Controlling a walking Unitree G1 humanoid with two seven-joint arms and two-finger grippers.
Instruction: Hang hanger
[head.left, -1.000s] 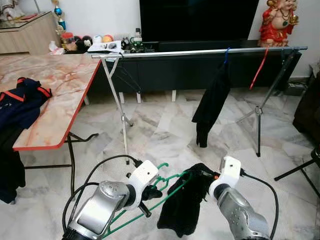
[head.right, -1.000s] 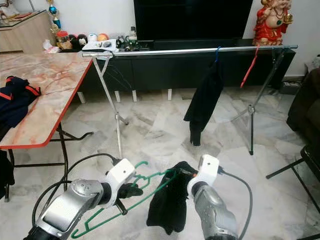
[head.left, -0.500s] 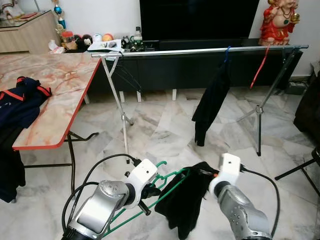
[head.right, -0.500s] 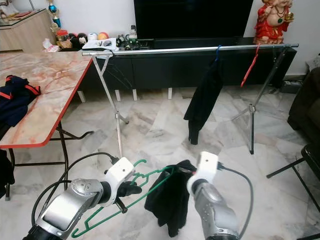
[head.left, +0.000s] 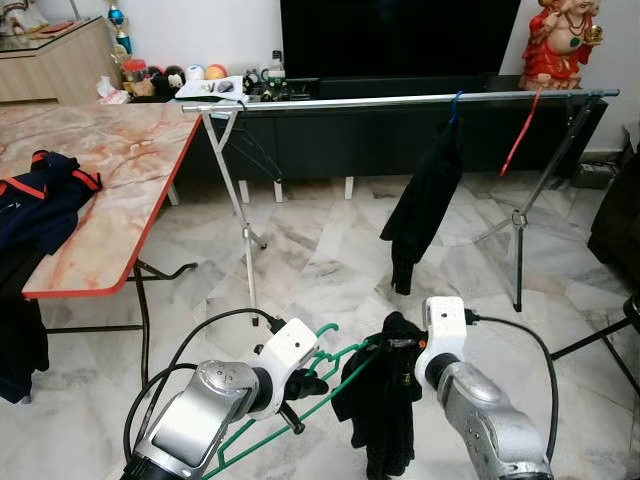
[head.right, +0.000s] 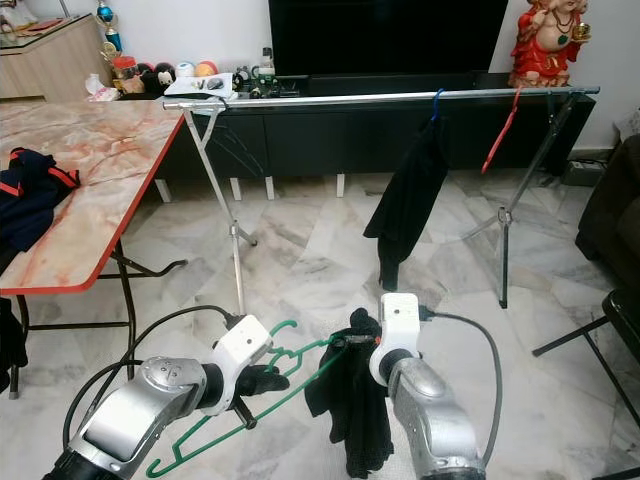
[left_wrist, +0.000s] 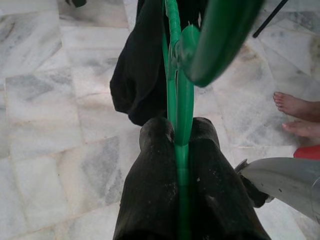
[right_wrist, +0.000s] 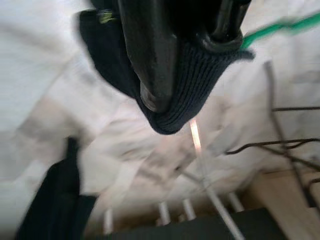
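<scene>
1. Progress is early, by my judgement: the green hanger (head.left: 300, 400) is low at about 6 o'clock in the head views, well apart from the silver rail (head.left: 400, 101) at 12 o'clock.
2. The left gripper (left_wrist: 175, 145) has its fingers closed tight on the hanger's thin bar.
3. The right gripper (right_wrist: 185, 60) is clamped on the black garment (head.left: 385, 400), which droops from the hanger's far end.
4. Left to do: carry the hanger to the rail and hook it beside the black clothes (head.left: 425, 200) and red hanger (head.left: 520, 135) already hung there.
</scene>
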